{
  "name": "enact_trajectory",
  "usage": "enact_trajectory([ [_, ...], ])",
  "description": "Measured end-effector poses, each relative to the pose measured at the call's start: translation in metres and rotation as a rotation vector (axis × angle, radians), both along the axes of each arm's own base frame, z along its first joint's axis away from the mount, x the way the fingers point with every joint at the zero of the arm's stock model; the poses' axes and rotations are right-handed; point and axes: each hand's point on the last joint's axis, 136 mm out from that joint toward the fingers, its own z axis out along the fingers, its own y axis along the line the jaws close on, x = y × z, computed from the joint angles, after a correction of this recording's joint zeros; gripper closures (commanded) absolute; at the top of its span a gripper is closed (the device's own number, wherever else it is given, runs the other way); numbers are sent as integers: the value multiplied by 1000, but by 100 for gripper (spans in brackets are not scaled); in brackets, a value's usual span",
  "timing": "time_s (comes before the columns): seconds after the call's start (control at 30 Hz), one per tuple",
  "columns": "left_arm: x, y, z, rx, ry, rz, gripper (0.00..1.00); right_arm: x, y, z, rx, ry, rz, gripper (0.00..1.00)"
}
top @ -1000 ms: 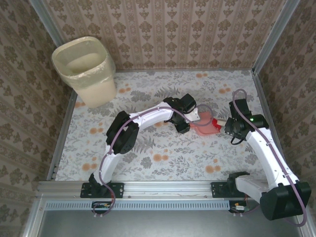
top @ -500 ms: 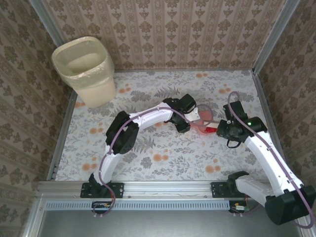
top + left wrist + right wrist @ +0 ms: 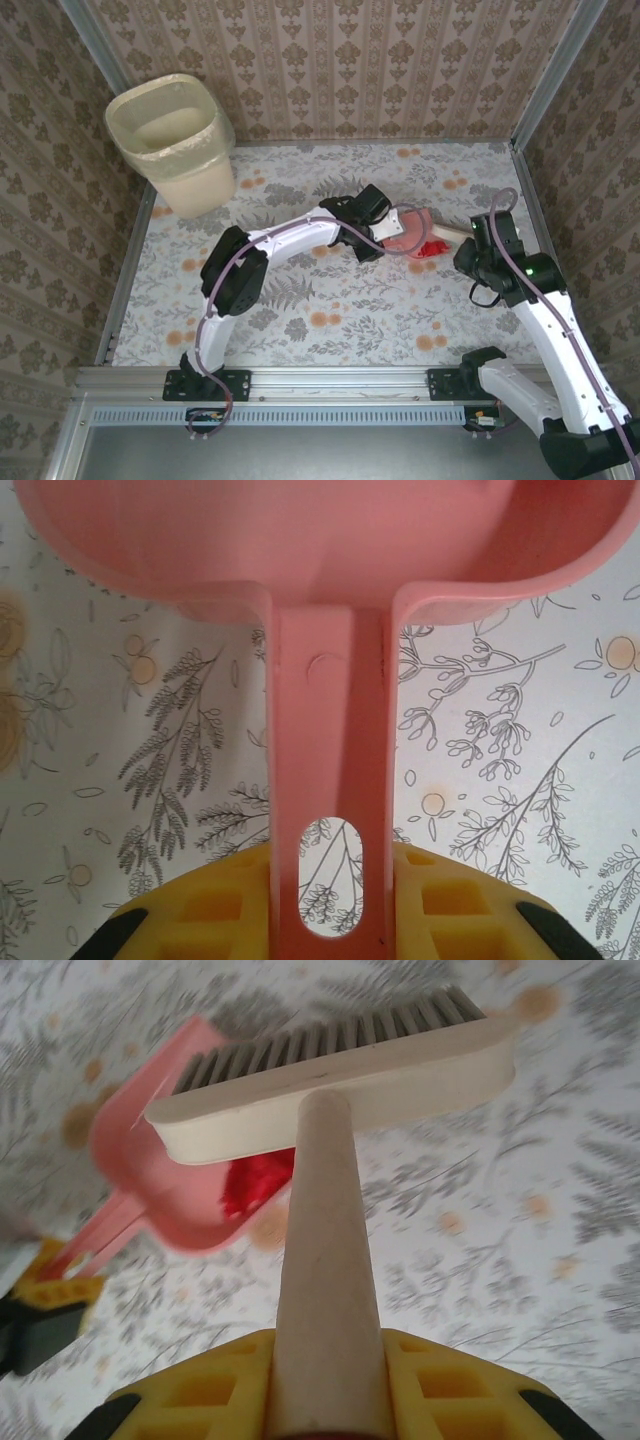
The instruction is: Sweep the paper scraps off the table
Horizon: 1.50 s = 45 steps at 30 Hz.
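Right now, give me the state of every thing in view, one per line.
Dustpan, handle clamped in the left jaws.
Brush, handle clamped in the right jaws, head over the dustpan's mouth.
Red paper scrap, loose at the dustpan's mouth, under the brush.
Bin, upright, open, lined with a bag.

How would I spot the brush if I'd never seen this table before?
Start at the fern-printed table and look at its right half. There the right gripper holds the brush beside the pink dustpan. Unlike the dustpan, the brush is cream-coloured, with a row of grey bristles.
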Motion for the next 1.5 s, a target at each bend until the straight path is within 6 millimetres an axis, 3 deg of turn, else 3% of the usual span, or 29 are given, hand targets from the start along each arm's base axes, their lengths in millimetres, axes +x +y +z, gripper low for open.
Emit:
enact_trajectory([
  [0.27,10,10,9,-46,-18,45,100,-23,-32,28,-64,-164,-134,100],
  [0.37,16,14,20,-78,-18,81,100,-22,-37,28,-72,-202,-158,100],
  [0.6,40,37,77,-198,-28,242,100,-2,-32,-13,-58,-283,-145,100],
  [0.77,56,65,129,-291,-61,379,100,22,-24,-20,-25,-388,-124,100],
  [0.93,61,94,174,-358,-108,513,100,53,0,-39,49,-442,-32,100],
  [1.07,58,117,198,-406,-98,621,100,70,37,-68,105,-414,121,100],
  [1.27,64,166,223,-466,-56,806,100,78,99,-77,127,-430,368,100],
  [1.5,78,228,258,-515,-22,1022,100,75,138,-87,89,-416,527,100],
])
